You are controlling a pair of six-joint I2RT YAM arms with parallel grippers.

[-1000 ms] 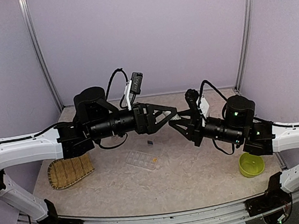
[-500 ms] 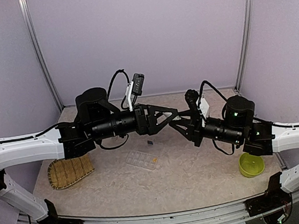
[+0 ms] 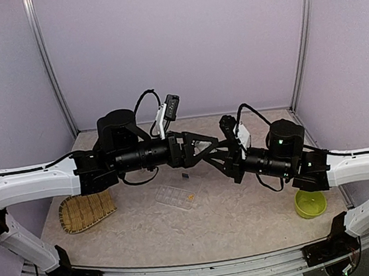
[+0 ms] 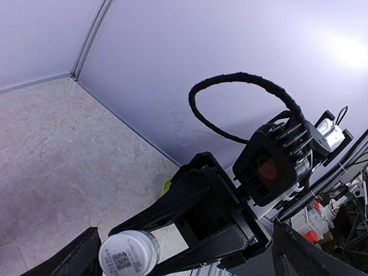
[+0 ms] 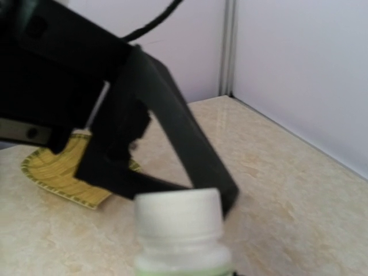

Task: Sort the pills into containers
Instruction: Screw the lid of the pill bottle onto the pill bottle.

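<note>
My right gripper (image 3: 211, 155) is shut on a small white bottle (image 5: 178, 230) with a green label, held above the table with its cap towards the left arm. My left gripper (image 3: 215, 146) is open, and the cap end with its QR sticker (image 4: 129, 254) lies between its fingers, close beside one finger (image 5: 190, 144). I cannot tell whether they touch. The clear compartment box (image 3: 174, 196) lies on the table below, with orange pills (image 3: 190, 196) in one compartment. A dark pill (image 3: 186, 176) lies loose on the table behind the box.
A woven bamboo tray (image 3: 86, 211) lies at the left and also shows in the right wrist view (image 5: 63, 172). A lime-green bowl (image 3: 310, 202) stands at the right. Purple walls close in the back and sides.
My right arm has moved left with the bottle, bringing its cap between the left gripper's fingers. The left gripper has come down slightly.
</note>
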